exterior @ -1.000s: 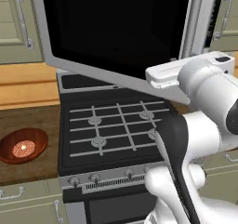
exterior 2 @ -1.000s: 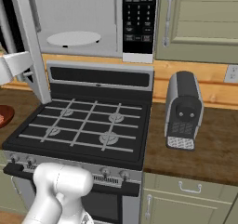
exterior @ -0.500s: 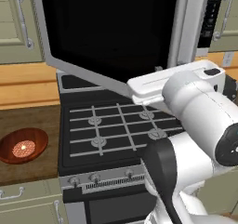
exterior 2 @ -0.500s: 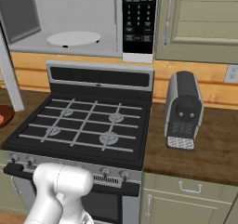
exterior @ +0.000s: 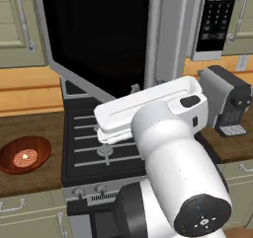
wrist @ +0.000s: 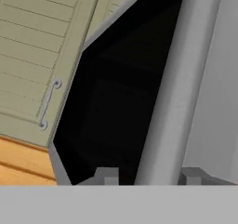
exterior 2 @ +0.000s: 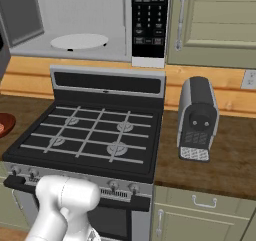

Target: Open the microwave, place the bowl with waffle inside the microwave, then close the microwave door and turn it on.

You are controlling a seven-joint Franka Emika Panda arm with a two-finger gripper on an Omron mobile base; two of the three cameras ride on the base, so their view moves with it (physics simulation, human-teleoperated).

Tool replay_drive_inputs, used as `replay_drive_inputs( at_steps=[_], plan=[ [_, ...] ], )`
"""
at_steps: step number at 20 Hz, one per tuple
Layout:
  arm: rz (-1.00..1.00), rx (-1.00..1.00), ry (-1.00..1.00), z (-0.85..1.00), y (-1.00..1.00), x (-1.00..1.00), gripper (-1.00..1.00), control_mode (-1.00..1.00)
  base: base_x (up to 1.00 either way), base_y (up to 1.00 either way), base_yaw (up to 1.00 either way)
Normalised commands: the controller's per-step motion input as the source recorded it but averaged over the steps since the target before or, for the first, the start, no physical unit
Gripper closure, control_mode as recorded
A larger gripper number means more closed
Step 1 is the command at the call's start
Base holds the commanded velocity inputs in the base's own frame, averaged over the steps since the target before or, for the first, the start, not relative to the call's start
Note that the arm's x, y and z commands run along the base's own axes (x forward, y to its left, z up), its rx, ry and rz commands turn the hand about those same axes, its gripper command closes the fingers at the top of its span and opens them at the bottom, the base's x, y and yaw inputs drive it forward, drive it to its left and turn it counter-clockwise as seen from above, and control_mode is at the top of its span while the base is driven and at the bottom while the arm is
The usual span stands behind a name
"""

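Grey microwave door hangs swung open; the gripper, half-spread, straddles its handle. Next, I judge: keep pulling the door further open before letting go

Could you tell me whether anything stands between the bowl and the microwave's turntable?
The part-open door does. The microwave door is swung open, the cavity is bare around the turntable, and the bowl with the waffle sits on the counter left of the stove.
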Motion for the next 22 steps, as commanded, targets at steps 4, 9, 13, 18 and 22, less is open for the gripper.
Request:
replay_drive_inputs(
  at_steps=[4,9,13,18,22],
  plan=[
    [0.00,-0.02,-0.10,-0.18,1.00,0.39,1.00,-1.00,0.00,0.00,0.00],
    [0.00,0.00,-0.07,-0.35,1.00,0.79,1.00,-1.00,0.00,0.00,0.00],
    [0.00,0.00,-0.13,-0.41,1.00,0.89,-1.00,-1.00,0.00,0.00,0.00],
    [-0.13,0.00,-0.18,0.00,-0.01,-0.63,-1.00,-1.00,0.00,0.00,0.00],
    [-0.13,0.17,-0.44,0.00,-0.41,-1.00,-1.00,-1.00,0.00,0.00,0.00]
  ],
)
